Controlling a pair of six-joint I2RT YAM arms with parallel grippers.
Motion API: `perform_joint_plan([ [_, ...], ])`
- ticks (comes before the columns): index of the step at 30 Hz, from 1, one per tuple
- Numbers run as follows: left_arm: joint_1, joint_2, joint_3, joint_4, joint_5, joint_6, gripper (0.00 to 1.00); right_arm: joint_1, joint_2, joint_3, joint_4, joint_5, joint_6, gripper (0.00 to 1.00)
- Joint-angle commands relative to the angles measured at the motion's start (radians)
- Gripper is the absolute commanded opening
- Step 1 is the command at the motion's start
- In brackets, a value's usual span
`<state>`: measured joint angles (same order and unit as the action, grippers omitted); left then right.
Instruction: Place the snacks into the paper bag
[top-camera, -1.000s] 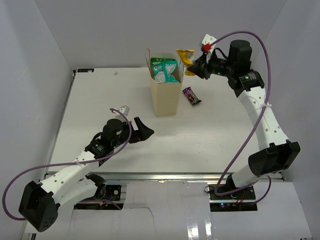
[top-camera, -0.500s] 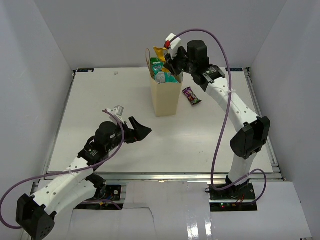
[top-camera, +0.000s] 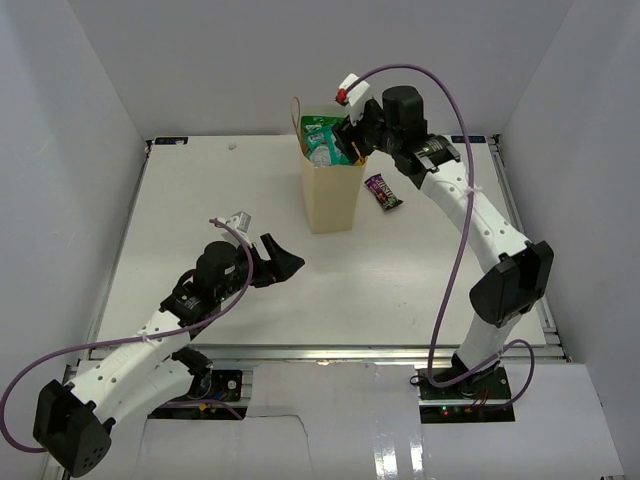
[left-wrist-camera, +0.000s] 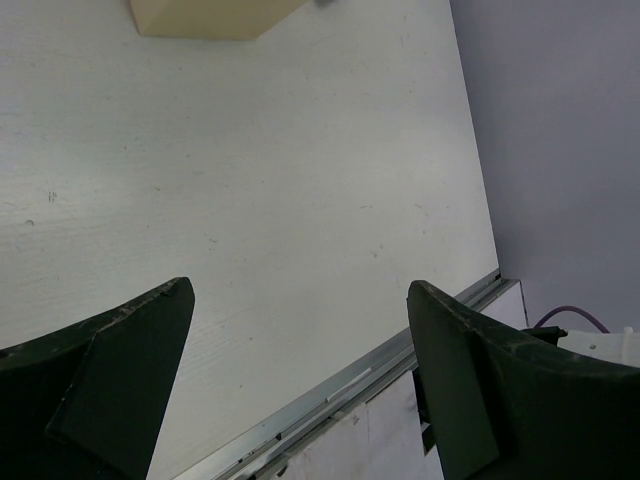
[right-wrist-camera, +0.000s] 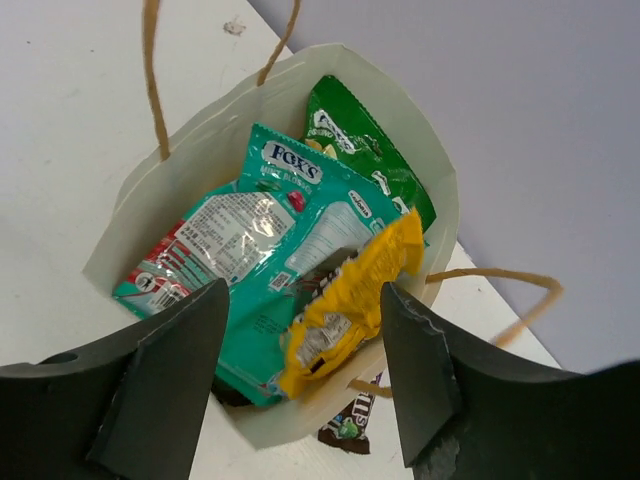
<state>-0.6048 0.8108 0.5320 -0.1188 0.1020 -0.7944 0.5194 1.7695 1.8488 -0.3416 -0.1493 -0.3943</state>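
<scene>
The tan paper bag (top-camera: 331, 200) stands upright at the table's far middle. My right gripper (top-camera: 352, 145) hangs right over its mouth, open. In the right wrist view a small yellow packet (right-wrist-camera: 352, 296) lies loose between my spread fingers (right-wrist-camera: 168, 385), touching neither, on top of a teal packet (right-wrist-camera: 240, 250) inside the paper bag (right-wrist-camera: 135, 235). A green packet (right-wrist-camera: 362, 148) stands behind them. A small purple candy bar (top-camera: 383, 191) lies on the table just right of the bag. My left gripper (top-camera: 284, 260) is open and empty, well above the table's near left.
The bag's thin loop handles (right-wrist-camera: 152, 70) stick up beside my right gripper. In the left wrist view the bag's base (left-wrist-camera: 205, 15) is at the top and the table's metal front edge (left-wrist-camera: 350, 375) runs below my left gripper (left-wrist-camera: 300, 295). White walls enclose the table.
My right arm swung left from beside the bag to over its mouth, carrying the yellow packet. Its jaws then opened and let the packet go. The left arm barely moved.
</scene>
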Motion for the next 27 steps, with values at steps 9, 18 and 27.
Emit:
perform_joint_plan([
  [9,0.002,-0.016,0.005,0.011,-0.005,0.014,0.98,-0.221,-0.326,-0.221,-0.046,-0.335,0.066,0.73],
  [18,0.002,0.062,0.028,0.051,0.034,0.026,0.98,-0.440,0.015,-0.257,-0.169,-0.345,0.246,0.73],
  [27,0.002,0.053,0.025,0.081,0.027,-0.106,0.98,-0.409,0.375,0.007,-0.214,-0.309,0.082,0.78],
])
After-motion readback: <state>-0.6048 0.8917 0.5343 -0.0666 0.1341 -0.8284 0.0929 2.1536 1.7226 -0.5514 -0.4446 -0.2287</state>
